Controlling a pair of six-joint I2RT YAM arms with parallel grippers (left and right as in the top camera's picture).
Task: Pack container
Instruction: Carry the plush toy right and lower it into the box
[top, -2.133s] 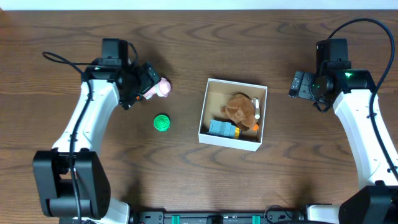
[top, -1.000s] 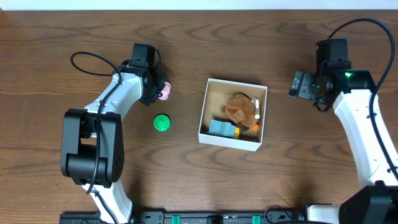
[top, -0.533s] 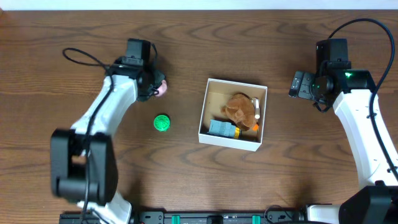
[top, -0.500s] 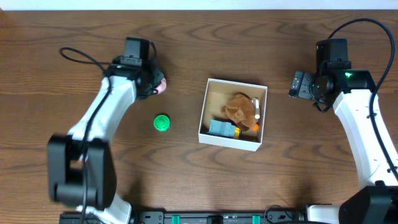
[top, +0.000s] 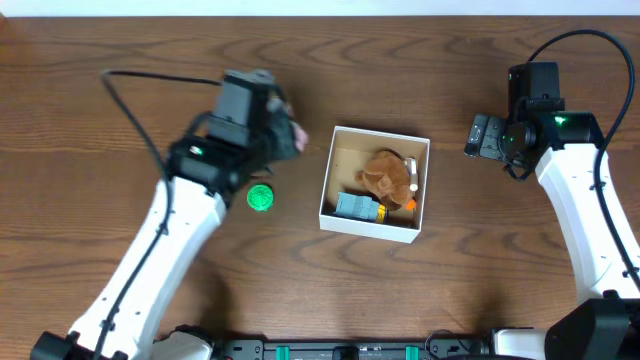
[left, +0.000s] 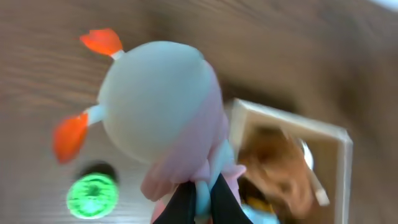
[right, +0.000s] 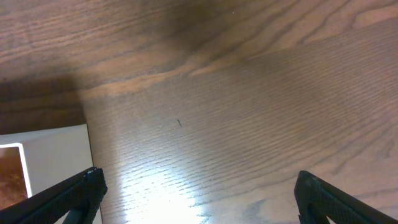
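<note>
Your left gripper (left: 199, 200) clamps a pastel toy (left: 158, 99) beside the container (top: 366, 225). Your right gripper (right: 199, 190) hangs on its other side, jaws wide apart.

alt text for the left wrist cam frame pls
The left gripper holds a pastel plush toy with orange feet above the wooden table, filling most of the blurred frame. At right is the container with a brown plush inside; a green round toy lies lower left.
</note>
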